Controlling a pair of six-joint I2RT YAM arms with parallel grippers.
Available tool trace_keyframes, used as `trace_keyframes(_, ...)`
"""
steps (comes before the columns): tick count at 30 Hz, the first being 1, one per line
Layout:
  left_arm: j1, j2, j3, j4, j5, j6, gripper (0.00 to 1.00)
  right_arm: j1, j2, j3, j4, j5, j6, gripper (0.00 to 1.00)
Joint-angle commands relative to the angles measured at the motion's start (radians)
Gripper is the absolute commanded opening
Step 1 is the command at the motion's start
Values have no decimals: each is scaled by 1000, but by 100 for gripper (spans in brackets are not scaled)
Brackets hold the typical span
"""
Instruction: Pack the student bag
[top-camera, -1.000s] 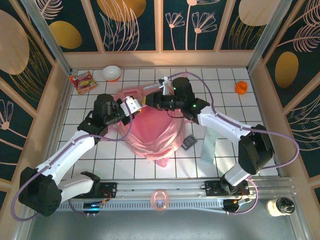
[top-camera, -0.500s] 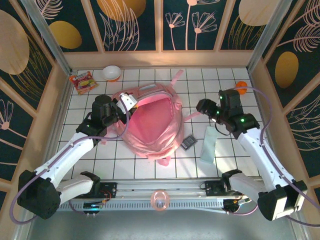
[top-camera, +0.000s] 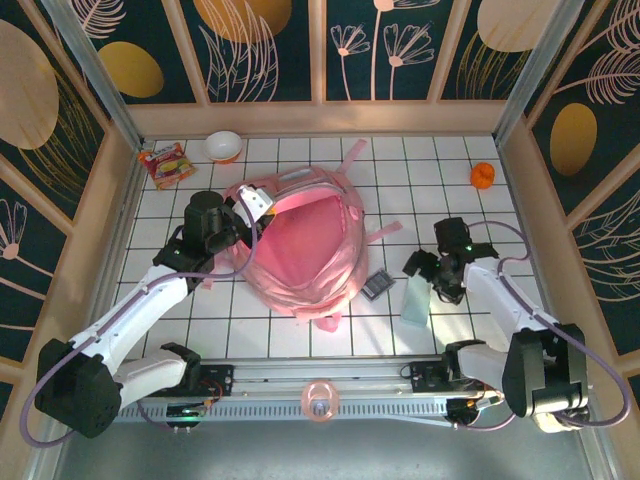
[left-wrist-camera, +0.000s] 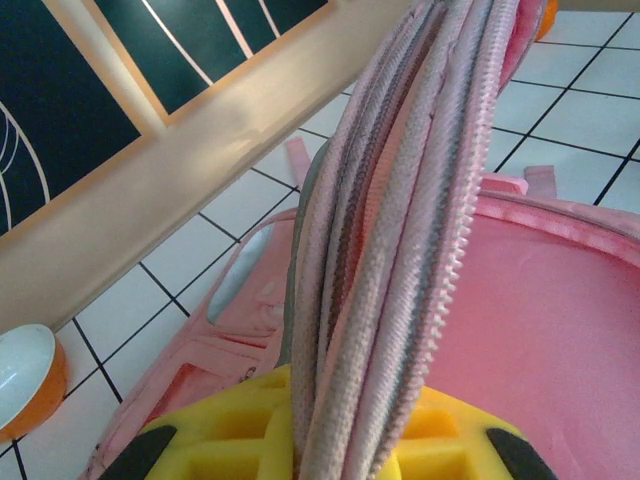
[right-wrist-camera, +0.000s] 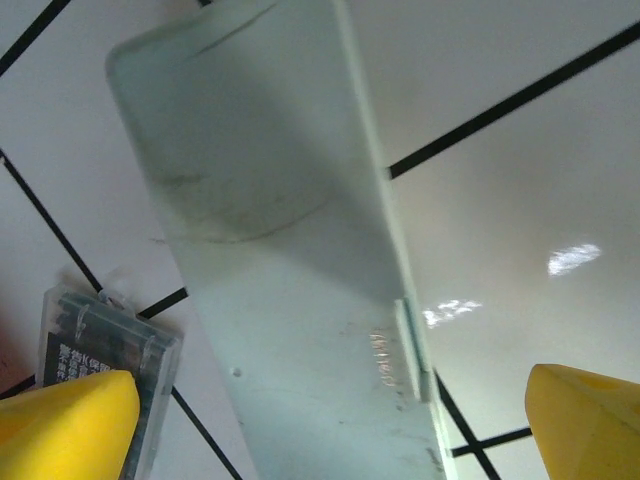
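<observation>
Student bag (top-camera: 300, 250): centre of surface (top-camera: 460, 200), mouth open. Left claw (top-camera: 256, 206) clamped on zipper rim (left-wrist-camera: 430, 250), holding it up. Right claw (right-wrist-camera: 330, 420) apart, straddling pale flat case (top-camera: 416, 292). Risk: finger catches adjacent small box (top-camera: 377, 285); smooth case slips; rim sags.

The student bag (top-camera: 300, 250) is matt woven cloth; the pale case (right-wrist-camera: 290, 250) is smooth frosted plastic.

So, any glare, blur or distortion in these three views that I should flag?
Top external: even light, sharp, walls lean from the wide lens, bright patch on the tiles by the pale case. Left wrist: the student bag is crisp along its zipper fold; the yellow pads under it are soft. Right wrist: small glare spot on a tile, and the yellow fingertips at the corners are blurred.
</observation>
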Motion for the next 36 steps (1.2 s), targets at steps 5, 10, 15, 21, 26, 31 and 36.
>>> trace_keyframes(5,7,-2,7,103,1,-37,0,77,138,40,4,78,5,96)
trace_keyframes(10,6,-10,7,93,-6,-29,0,88,207,53,-2,142,14,92)
trace_keyframes(15,6,-15,5,89,-7,-28,0,89,226,52,47,126,-5,73)
trace_keyframes(21,6,-27,11,88,-12,-32,0,134,149,133,-5,132,13,63)
trace_keyframes(26,6,-25,18,85,-10,-58,0,246,5,223,73,31,98,61)
trace_keyframes(31,5,-31,19,100,3,-101,0,366,-81,207,300,-124,217,59)
trace_keyframes(36,6,-36,8,156,59,-183,0,531,-60,159,581,-158,344,58)
